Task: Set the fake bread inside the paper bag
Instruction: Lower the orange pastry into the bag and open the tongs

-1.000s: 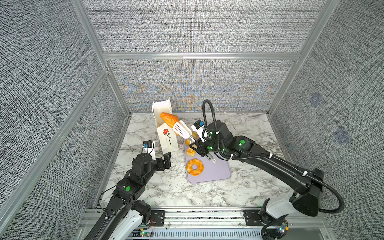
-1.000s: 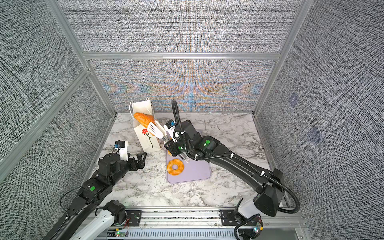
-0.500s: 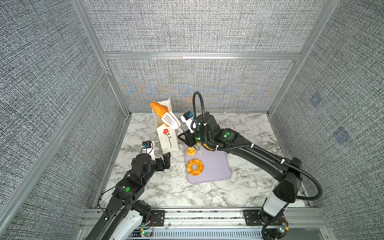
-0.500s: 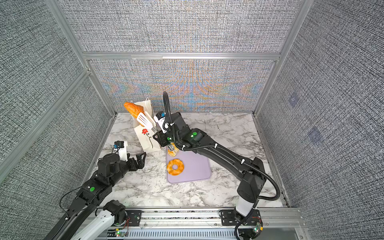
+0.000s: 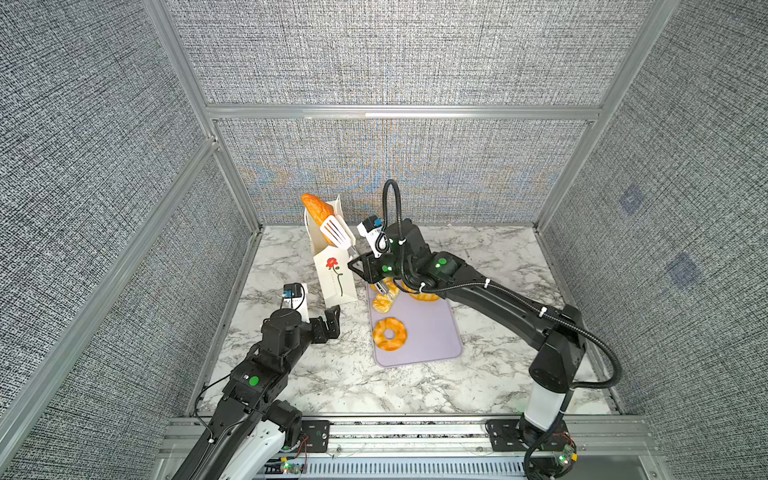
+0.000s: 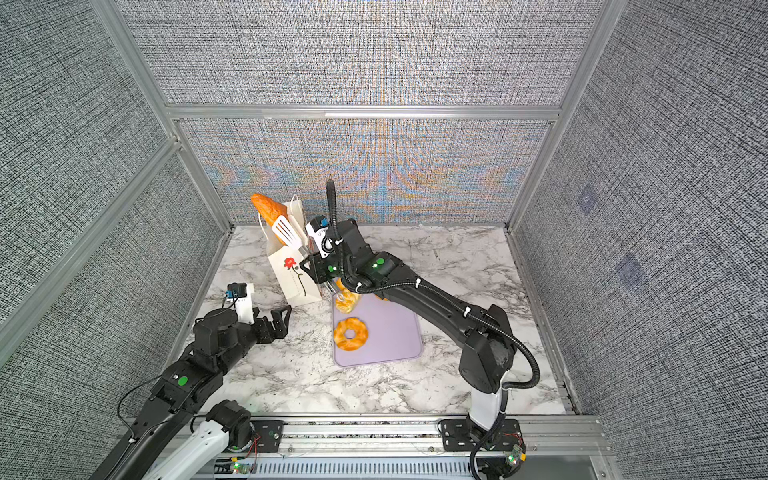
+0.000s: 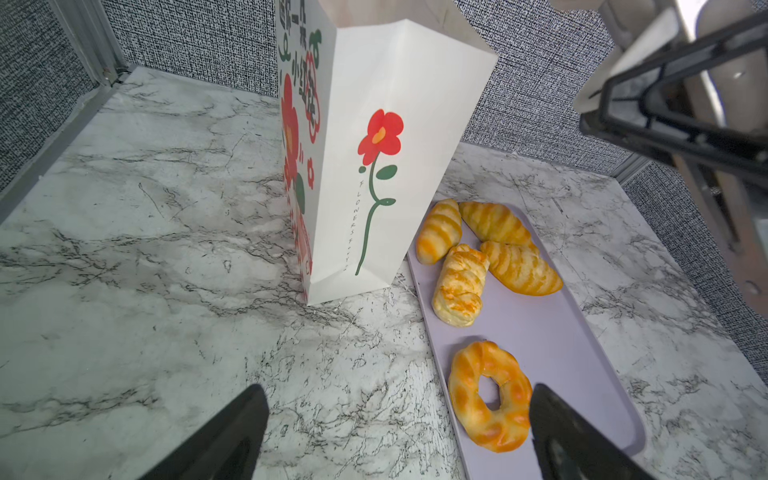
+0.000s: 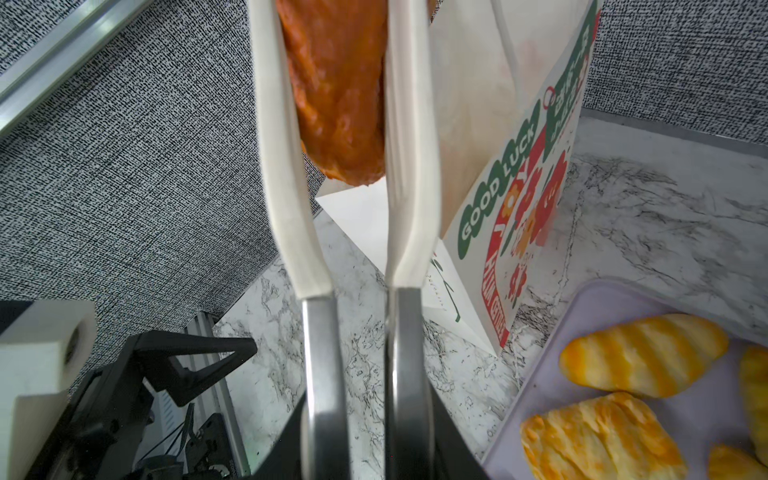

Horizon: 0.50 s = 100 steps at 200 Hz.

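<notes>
both fingers of the left end effector (image 6: 271, 314) stood wide apart, empty, low over the marble counter (image 5: 324, 382); beyond, a ring doughnut (image 5: 389, 333) and four golden rolls (image 7: 459, 284) lay on a lilac tray (image 5: 432, 332); just beside it the paper bag (image 5: 334, 274) stood upright; the right end effector (image 8: 368, 449) gripped white tongs (image 5: 337, 231) pinching an orange-brown loaf (image 5: 316, 208), tilted at the bag's open top.

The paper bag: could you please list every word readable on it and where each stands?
"GOOD LUCK": on the paper bag, broad printed face, white on green.
"FLOWERS": along the printed stem on the narrow face; the letters after it are too small.
Remaining print on the broad face, red strip and green characters: too blurred or oblique to read.
</notes>
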Motion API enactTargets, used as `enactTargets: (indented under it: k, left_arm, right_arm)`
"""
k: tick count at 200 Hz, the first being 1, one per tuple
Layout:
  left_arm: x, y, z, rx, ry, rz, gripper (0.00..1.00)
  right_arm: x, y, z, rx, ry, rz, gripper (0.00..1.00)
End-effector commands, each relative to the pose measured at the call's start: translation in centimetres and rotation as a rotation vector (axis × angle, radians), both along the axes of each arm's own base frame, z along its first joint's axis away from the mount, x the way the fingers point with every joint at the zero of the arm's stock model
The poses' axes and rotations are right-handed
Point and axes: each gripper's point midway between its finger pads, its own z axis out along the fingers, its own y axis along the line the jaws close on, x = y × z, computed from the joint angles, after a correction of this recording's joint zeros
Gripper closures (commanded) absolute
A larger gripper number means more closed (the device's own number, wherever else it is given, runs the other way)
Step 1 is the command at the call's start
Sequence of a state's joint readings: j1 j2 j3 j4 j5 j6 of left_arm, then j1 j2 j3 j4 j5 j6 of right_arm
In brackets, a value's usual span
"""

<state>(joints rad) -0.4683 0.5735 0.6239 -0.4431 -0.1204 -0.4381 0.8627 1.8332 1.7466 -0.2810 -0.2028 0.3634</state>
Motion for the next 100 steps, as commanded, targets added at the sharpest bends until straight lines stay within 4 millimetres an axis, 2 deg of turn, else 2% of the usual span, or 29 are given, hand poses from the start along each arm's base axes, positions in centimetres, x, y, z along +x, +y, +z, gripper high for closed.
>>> enactTargets:
  k: [1, 100]
  left_arm:
    - [-0.1, 0.0, 0.0, -0.007, 0.004, -0.002, 0.01]
    - [-0.3, -0.1, 0.0, -0.02, 0.004, -0.008, 0.0]
  right_arm:
    - [0.5, 0.5, 1.7, 0.057, -0.03, -0.003, 0.68]
    - [2.0, 0.2, 0.3, -0.007, -0.029, -0.056, 0.56]
